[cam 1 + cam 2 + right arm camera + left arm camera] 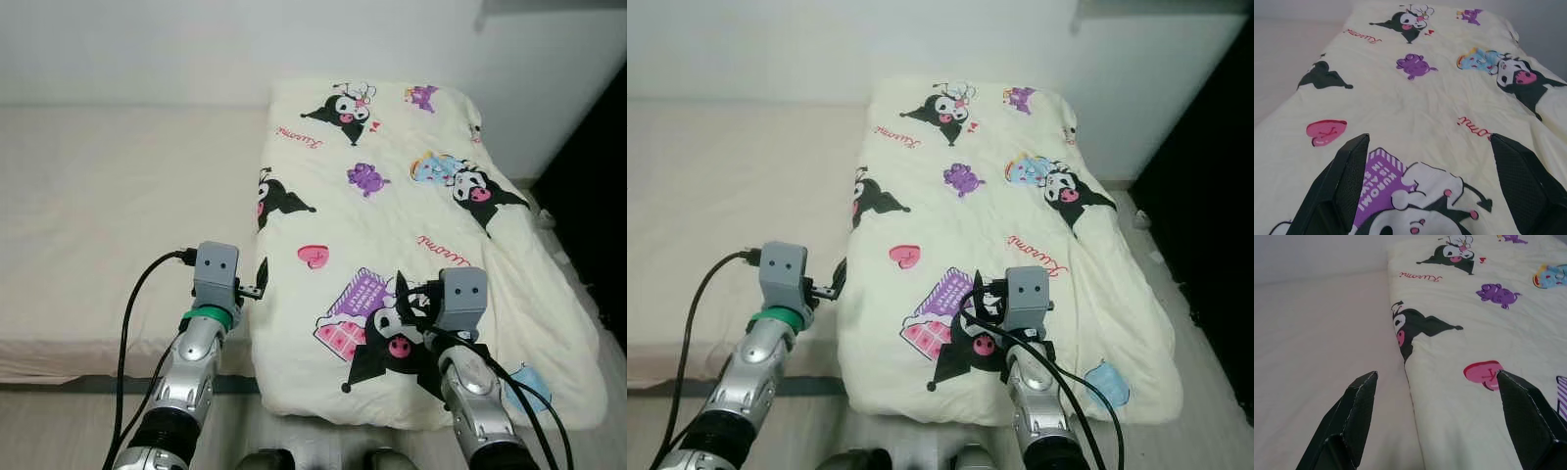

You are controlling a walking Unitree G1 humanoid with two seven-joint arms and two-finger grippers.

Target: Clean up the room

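Ahead of my left gripper [1435,423], fingers wide and empty, lies the folded edge of the cream cartoon-print quilt [392,215] on the beige mattress [108,215]. My right gripper [1437,188], equally spread and empty, hovers over the quilt. I judge that a shallow pinch risks snagging one layer only.

"Kuromi" script on quilt [411,245]

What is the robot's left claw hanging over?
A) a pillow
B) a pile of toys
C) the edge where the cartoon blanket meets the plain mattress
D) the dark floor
C. In the left wrist view the open left gripper straddles the edge of the blanket, with the bare mattress under one finger.
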